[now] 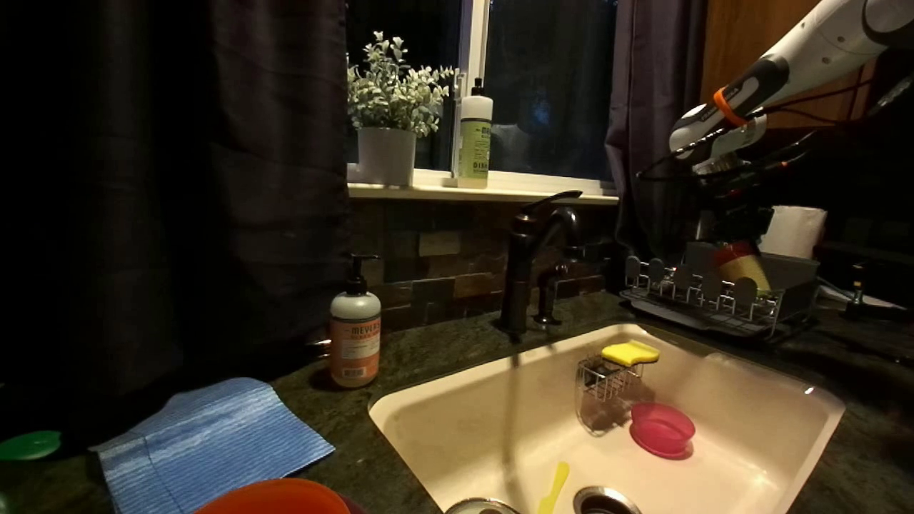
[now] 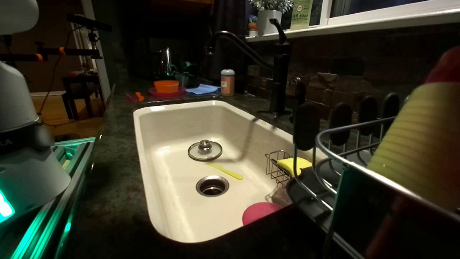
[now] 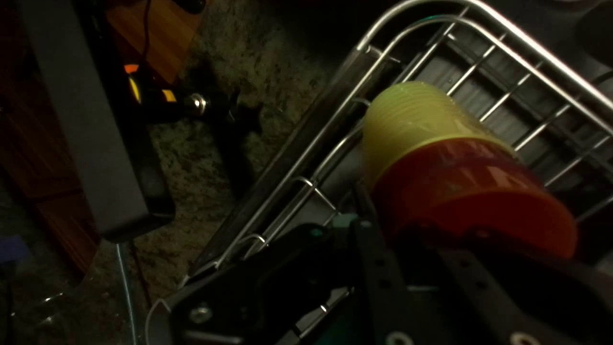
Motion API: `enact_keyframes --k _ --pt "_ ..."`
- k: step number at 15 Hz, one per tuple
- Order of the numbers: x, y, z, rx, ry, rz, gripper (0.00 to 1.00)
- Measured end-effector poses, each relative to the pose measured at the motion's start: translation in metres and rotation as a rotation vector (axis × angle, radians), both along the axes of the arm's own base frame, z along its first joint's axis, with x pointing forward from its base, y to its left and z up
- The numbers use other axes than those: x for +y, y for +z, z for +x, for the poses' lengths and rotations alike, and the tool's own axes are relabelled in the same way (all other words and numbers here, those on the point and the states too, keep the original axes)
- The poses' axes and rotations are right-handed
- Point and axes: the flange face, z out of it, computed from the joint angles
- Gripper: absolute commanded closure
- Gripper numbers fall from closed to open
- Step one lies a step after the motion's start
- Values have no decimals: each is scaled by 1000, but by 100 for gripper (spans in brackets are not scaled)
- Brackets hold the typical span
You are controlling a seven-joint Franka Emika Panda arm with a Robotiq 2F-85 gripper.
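My claw [image 3: 397, 223] is at the red end of the red-yellow cup [image 3: 459, 165]; can't tell if it's gripping. Cup tilts in the dish rack [image 3: 550, 54] w/ red end up, which prob. helps me reach it

In an exterior view, what seems a yellow-and-red cup [image 2: 420, 136] tilts within the dish rack [image 2: 306, 126] beside the sink [image 2: 179, 124].

Behind the sink [image 2: 179, 124], near the counter's [image 2: 118, 176] back edge, stands the faucet [image 2: 282, 77]. The dish rack [image 1: 794, 278] beside the sink contains the cup [image 3: 445, 158].
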Motion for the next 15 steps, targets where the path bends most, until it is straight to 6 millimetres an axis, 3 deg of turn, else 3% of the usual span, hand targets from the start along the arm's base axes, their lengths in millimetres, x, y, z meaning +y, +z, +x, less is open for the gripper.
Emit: enact_keyframes --k 5,8,12,15 --pt "36 49 10 -103 100 -20 98" --pt "69 80 8 -182 199 -20 98" --pt "128 110 -16 -243 357 30 98" --pt "168 119 -44 -262 436 64 98"
